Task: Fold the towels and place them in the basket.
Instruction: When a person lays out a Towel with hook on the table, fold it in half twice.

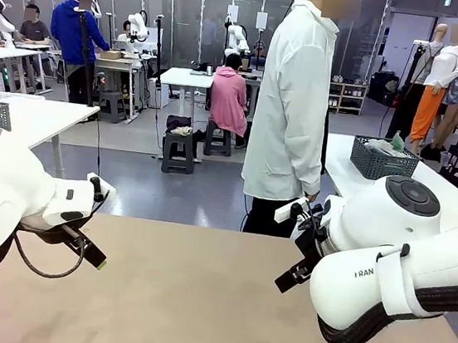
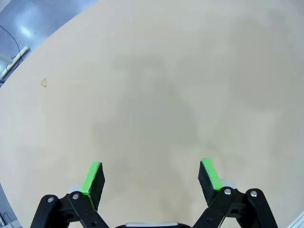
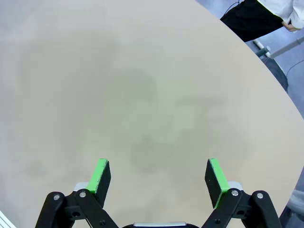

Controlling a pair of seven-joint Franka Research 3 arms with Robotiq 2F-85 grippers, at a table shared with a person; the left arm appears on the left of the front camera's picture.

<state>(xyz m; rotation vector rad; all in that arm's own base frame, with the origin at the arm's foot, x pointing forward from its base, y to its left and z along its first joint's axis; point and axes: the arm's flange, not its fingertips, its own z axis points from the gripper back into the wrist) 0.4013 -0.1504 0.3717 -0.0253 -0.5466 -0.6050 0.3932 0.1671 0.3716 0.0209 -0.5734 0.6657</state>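
front view: our left gripper (image 2: 152, 175) and right gripper (image 3: 156, 175) hang jaws apart over the table (image 2: 152, 71), basket (image 1: 383, 163) past its far-right corner.

Dark grey lattice basket (image 1: 382, 167), upright on white worktop at far right; pale towels (image 1: 378, 145) crumpled inside, above rim.

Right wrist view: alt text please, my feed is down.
The right hand, open with its green pads wide apart and holding nothing, hovers above the smooth beige tabletop. A person in dark trousers stands at the top right edge.
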